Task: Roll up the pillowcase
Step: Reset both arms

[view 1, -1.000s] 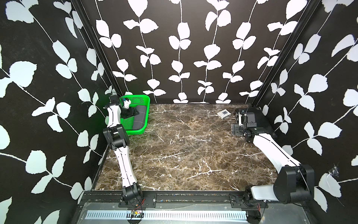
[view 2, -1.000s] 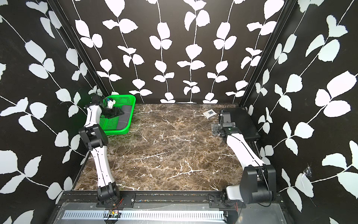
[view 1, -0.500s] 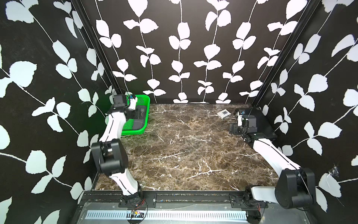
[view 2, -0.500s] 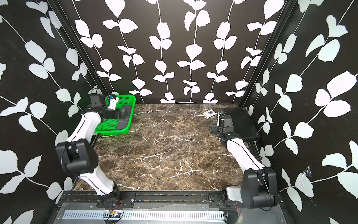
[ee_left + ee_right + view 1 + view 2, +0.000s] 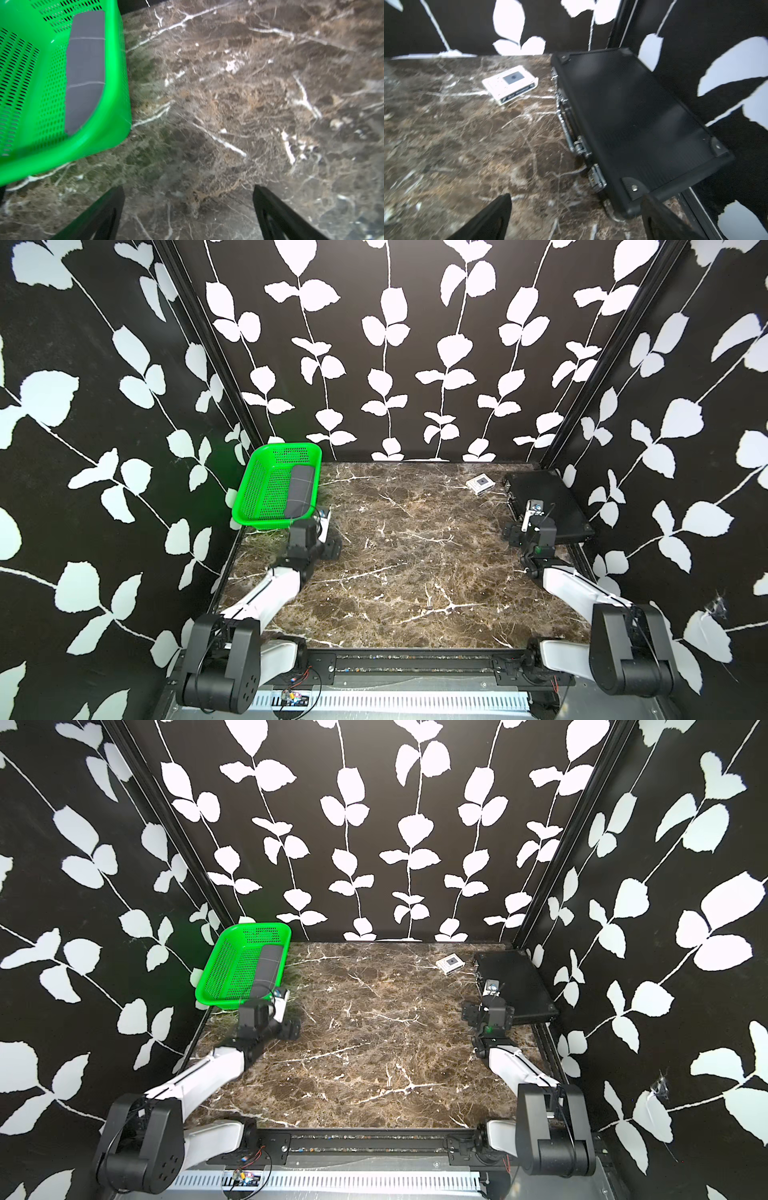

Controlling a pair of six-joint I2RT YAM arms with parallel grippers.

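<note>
Pillowcase end hidden by basket rim, left hand released, right hand released

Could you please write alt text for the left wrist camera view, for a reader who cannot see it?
A rolled grey pillowcase lies inside a green basket on a brown marble table; the open left gripper hovers nearby, empty.

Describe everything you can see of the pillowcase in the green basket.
The pillowcase is a dark grey, soft-looking fabric rolled or folded into a narrow strip, crossed by thin pale lines. It lies lengthwise inside the basket, along the side wall nearest the table's middle, one end curving with the basket's corner. It touches only the basket; the open left claw is apart from it.
</note>
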